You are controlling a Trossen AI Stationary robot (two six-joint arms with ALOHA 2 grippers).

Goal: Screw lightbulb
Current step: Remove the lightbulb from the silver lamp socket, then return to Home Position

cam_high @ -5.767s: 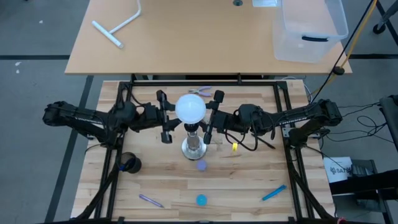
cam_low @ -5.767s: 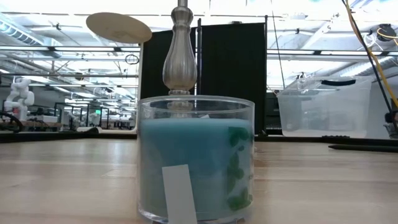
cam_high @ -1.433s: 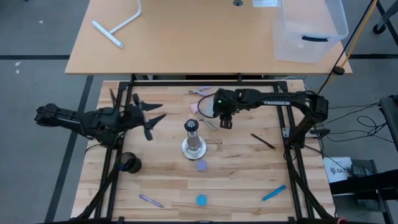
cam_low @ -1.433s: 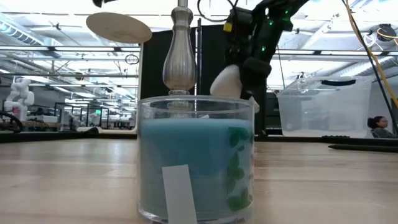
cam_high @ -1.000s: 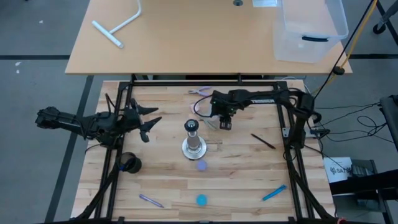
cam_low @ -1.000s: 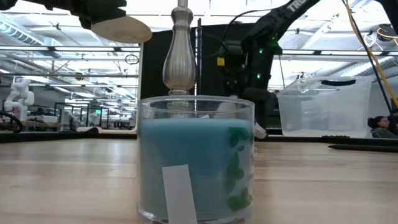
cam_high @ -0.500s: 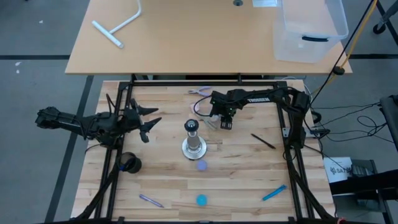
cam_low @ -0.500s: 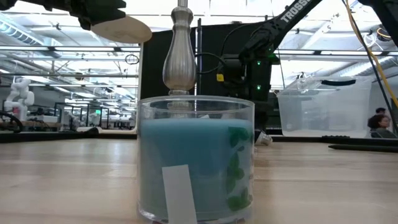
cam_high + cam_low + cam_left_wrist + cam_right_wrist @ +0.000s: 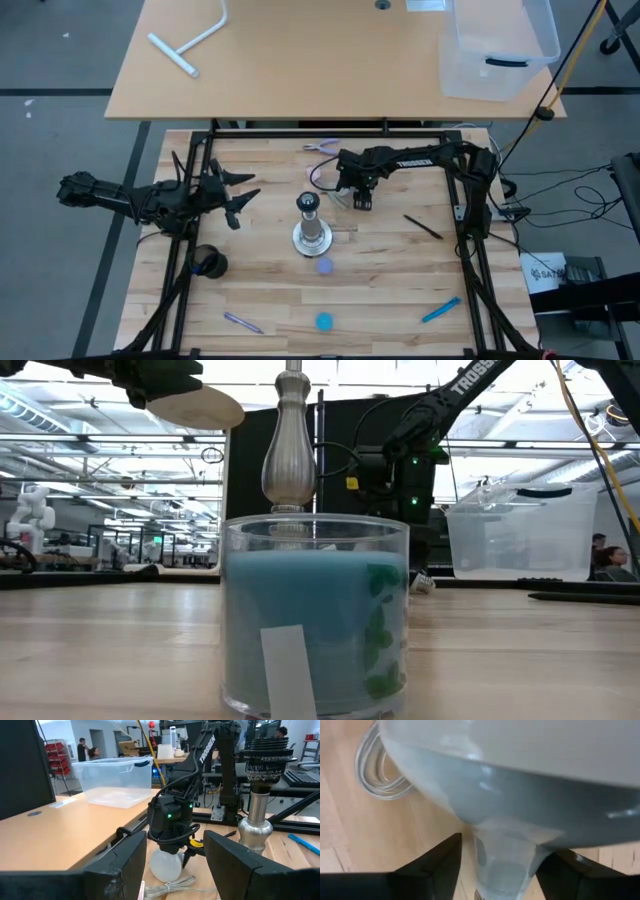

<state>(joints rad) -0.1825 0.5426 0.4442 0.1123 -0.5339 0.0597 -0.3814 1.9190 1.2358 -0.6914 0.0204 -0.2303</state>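
Table: lightbulb now off socket stand.

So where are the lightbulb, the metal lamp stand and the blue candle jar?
lightbulb (image 9: 165, 865): left wrist view, on its white globe, under the right gripper.
socket stand (image 9: 313, 238): high view, on its round silvery base.
candle jar (image 9: 315, 615): low view, on the blue wax behind the glass.

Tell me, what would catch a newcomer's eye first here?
Probably the silvery socket stand standing empty mid-table, with no bulb in it. Behind it, the right claw is down at the table with the white lightbulb between its fingers, beside a coiled cord. Close to the low camera stands a blue candle jar.
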